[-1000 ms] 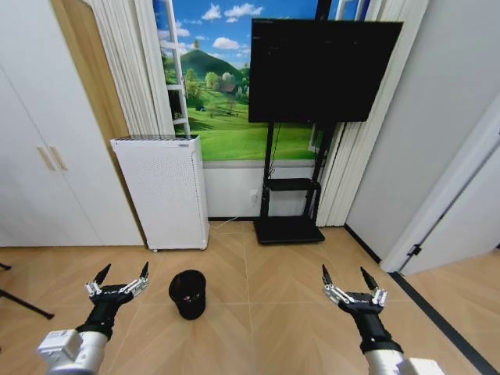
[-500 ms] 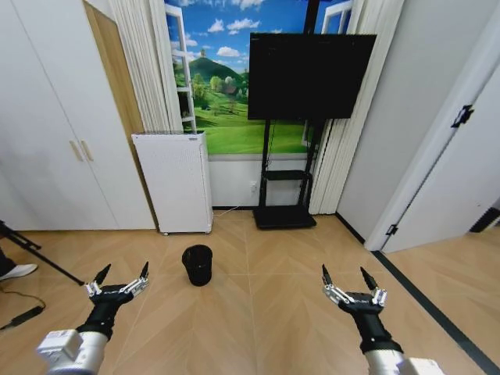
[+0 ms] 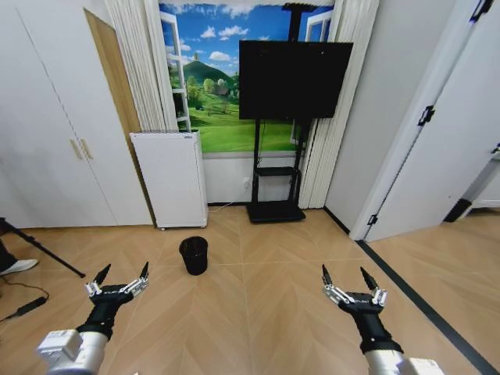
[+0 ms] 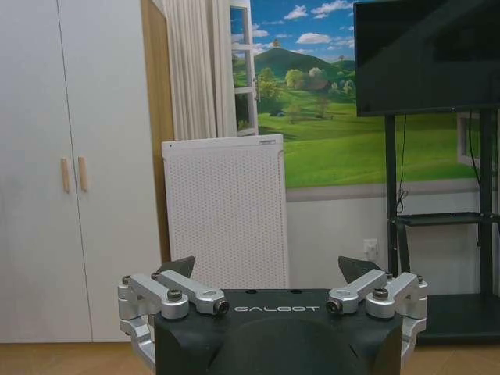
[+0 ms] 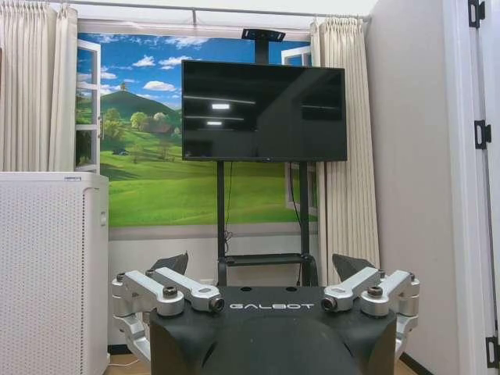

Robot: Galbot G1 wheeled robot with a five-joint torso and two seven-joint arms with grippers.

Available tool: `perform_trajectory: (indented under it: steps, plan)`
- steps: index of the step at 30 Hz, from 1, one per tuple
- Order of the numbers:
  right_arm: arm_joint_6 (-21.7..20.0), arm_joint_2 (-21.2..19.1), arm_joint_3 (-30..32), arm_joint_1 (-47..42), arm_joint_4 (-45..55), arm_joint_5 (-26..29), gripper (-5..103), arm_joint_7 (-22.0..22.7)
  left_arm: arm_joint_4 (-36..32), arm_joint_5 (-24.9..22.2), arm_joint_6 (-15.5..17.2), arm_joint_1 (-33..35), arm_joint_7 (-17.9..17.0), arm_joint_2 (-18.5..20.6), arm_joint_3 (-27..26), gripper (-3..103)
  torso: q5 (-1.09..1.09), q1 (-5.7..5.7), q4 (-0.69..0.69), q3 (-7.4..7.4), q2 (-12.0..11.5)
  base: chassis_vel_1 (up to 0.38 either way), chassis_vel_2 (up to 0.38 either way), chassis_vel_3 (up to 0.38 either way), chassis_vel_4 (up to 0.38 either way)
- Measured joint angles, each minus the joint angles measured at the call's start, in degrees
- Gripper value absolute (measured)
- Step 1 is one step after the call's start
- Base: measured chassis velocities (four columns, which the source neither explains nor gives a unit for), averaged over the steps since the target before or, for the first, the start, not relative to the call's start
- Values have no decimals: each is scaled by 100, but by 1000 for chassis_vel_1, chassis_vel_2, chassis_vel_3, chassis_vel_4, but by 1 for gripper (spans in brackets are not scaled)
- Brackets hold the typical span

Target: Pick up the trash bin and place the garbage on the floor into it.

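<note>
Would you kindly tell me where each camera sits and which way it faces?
Head view: high on the robot, looking forward and down at the floor and trash bin; left hand and right hand show, both open.
Left wrist view: behind the left hand, facing the white air purifier.
Right wrist view: behind the right hand, facing the television.
All share the purifier and television.

"GALBOT" stands on the left tool's (image 4: pixel 273 275) housing and the right tool's (image 5: pixel 266 271) housing.
</note>
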Motion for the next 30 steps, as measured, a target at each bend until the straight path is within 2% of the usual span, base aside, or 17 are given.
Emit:
perform_trajectory:
  steps: [3, 14, 22, 30]
  plan:
    - [0, 0, 0, -1, 0, 0, 100, 0, 0, 0, 0, 0, 0, 0, 0, 100, 0, -1, -4, -2, 0, 0, 0, 0, 0]
    - [0, 0, -1, -1, 0, 0, 100, 0, 0, 0, 0, 1, 0, 0, -1, 100, 0, -5, -2, -3, 2, 0, 0, 0, 0]
    - [0, 0, 0, -1, 0, 0, 100, 0, 0, 0, 0, 0, 0, 0, -1, 100, 4, -4, -1, -3, 2, -91, -95, 115, 72]
    - [0, 0, 0, -1, 0, 0, 100, 0, 0, 0, 0, 1, 1, 0, -1, 100, -2, -5, -2, -3, 2, -26, -26, 36, 24]
